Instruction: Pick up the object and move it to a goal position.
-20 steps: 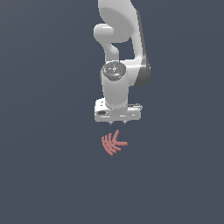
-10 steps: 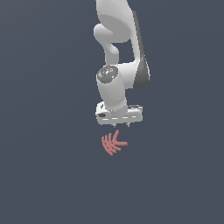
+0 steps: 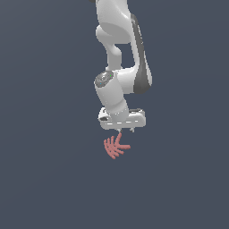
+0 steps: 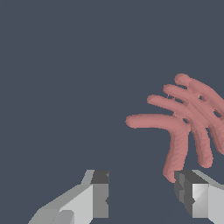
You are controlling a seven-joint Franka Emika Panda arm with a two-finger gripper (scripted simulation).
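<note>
Just below the white hand [image 3: 121,130] sits the salmon-pink object [image 3: 114,147], its prongs fanned out. From the wrist view, the fingers [image 4: 99,192] stand apart with nothing between them; one prong of the object [image 4: 183,118] nearly touches a fingertip.

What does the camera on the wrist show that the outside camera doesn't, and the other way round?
Only the wrist view shows the two gripper fingers close up, spread apart with a bare gap between them, and the pink object's separate rounded prongs, one reaching near the other finger.

Only the exterior view shows the whole white arm bending down from above, with the gripper hanging just above the object.

Both show the same salmon-pink pronged object against plain dark grey, not yet gripped, and the gripper open.
</note>
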